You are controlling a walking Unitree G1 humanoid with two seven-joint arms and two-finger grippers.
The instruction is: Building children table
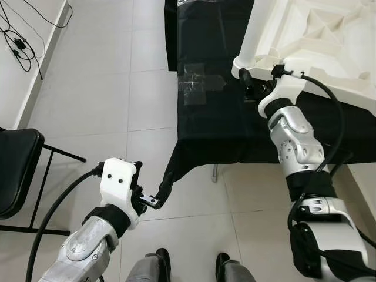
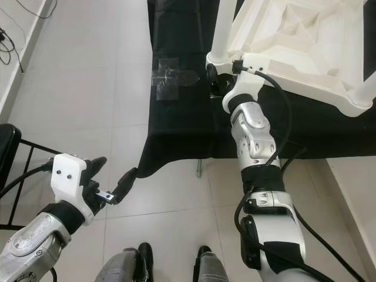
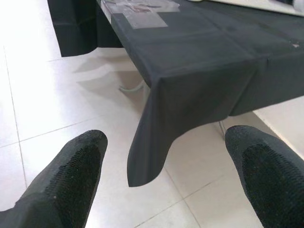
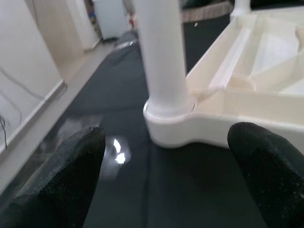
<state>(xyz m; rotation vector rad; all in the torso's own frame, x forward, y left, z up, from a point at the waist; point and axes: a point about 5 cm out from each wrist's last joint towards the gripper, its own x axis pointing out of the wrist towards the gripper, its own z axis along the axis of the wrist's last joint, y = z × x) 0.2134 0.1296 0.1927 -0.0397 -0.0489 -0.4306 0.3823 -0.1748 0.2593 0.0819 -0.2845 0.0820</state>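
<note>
right gripper [image 4: 166, 175] spread wide, empty, at near-left corner of upturned white children table [image 1: 305, 41], facing fitted leg [image 4: 161, 52] in corner socket. children table lies upside down on black-clothed table [image 1: 217, 123], near its front edge. left gripper [image 3: 164, 175] spread, empty, low by hanging cloth corner [image 3: 147, 161]. advice: close squarely around leg, push straight into socket, avoid twisting frame off table.

An upturned white children's table [image 1: 311, 35] lay on a black cloth [image 1: 205, 117], one leg [image 1: 254, 32] rising at its corner. The right gripper [image 1: 249, 82] sat just beside that corner. The left gripper [image 1: 147, 188] hung low over the tiled floor [image 1: 88, 106], near the cloth's drooping corner.
</note>
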